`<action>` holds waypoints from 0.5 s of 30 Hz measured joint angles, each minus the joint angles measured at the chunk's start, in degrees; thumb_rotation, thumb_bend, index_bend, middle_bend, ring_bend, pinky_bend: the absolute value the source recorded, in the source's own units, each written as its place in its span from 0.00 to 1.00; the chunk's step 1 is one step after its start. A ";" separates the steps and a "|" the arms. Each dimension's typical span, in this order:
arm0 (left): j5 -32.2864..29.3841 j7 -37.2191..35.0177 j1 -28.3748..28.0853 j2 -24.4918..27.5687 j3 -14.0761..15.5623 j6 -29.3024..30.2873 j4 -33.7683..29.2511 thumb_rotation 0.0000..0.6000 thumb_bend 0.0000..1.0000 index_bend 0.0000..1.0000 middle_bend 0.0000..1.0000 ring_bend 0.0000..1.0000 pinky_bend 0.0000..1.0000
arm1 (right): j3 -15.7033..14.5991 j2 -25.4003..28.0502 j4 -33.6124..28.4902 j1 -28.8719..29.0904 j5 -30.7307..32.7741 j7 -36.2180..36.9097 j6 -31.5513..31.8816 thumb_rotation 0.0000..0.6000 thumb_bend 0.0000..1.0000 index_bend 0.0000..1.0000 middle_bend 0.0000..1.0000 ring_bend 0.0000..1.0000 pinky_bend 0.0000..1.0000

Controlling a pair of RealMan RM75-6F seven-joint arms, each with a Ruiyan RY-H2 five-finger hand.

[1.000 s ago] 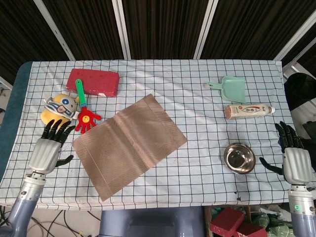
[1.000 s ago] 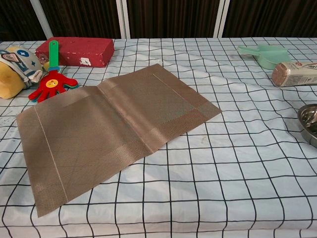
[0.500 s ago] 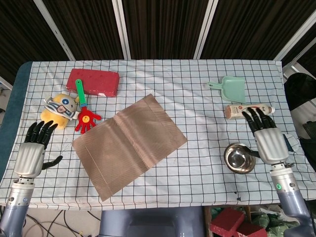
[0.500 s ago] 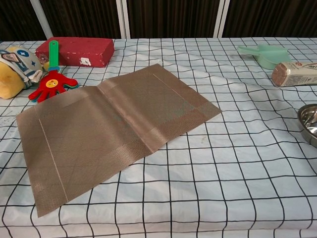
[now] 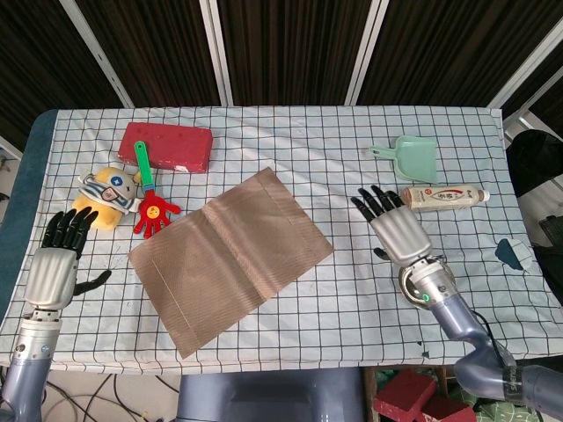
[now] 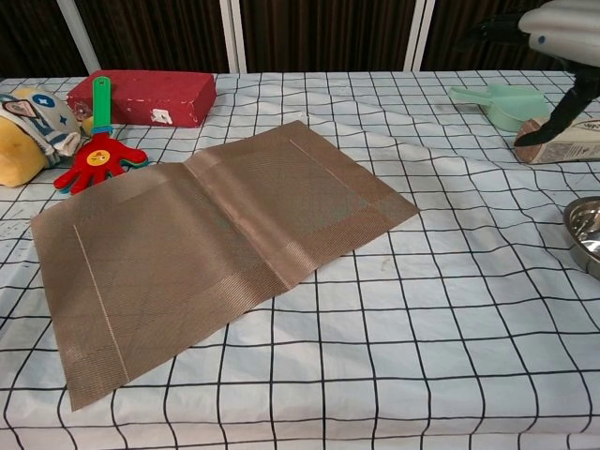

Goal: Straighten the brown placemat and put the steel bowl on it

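Observation:
The brown placemat (image 5: 230,258) lies skewed on the checked cloth, its long side running diagonally; in the chest view the placemat (image 6: 211,247) fills the left half. The steel bowl (image 6: 585,231) sits at the right edge of the chest view; in the head view it is almost fully hidden under my right wrist. My right hand (image 5: 395,229) hovers flat, fingers spread and empty, right of the mat; its underside (image 6: 562,28) shows top right in the chest view. My left hand (image 5: 54,262) is open at the table's left edge, apart from the mat.
A red block (image 5: 166,146), a red-handed clapper toy (image 5: 151,205) and a yellow plush (image 5: 102,195) lie behind the mat's left end. A green dustpan (image 5: 406,157) and a lying bottle (image 5: 442,198) sit at the back right.
My right hand has swung left from the table's right edge, over the bowl and toward the mat, now hiding the bowl in the head view. The left hand drew back left, then held still.

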 measured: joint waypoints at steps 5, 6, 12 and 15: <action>-0.37 -0.36 -0.35 -0.44 -0.72 -0.92 0.81 1.00 0.04 0.04 0.04 0.00 0.00 | -0.49 -3.86 3.86 2.67 0.68 -0.31 -1.96 1.00 0.02 0.13 0.07 0.06 0.19; -0.48 -0.42 -0.39 -0.49 -0.80 -1.07 0.87 1.00 0.04 0.04 0.04 0.00 0.00 | -0.64 -4.75 4.79 3.08 0.91 -0.21 -2.28 1.00 0.03 0.13 0.07 0.06 0.19; -1.26 -0.70 -0.63 -0.84 -1.45 -2.14 1.39 1.00 0.04 0.03 0.04 0.00 0.00 | -1.65 -9.09 9.28 4.75 1.85 1.04 -3.29 1.00 0.05 0.17 0.08 0.06 0.19; -1.68 -0.68 -0.69 -0.94 -1.75 -2.48 1.53 1.00 0.04 0.03 0.04 0.00 0.00 | -2.20 -11.25 11.38 5.54 2.07 2.35 -3.85 1.00 0.05 0.20 0.09 0.07 0.19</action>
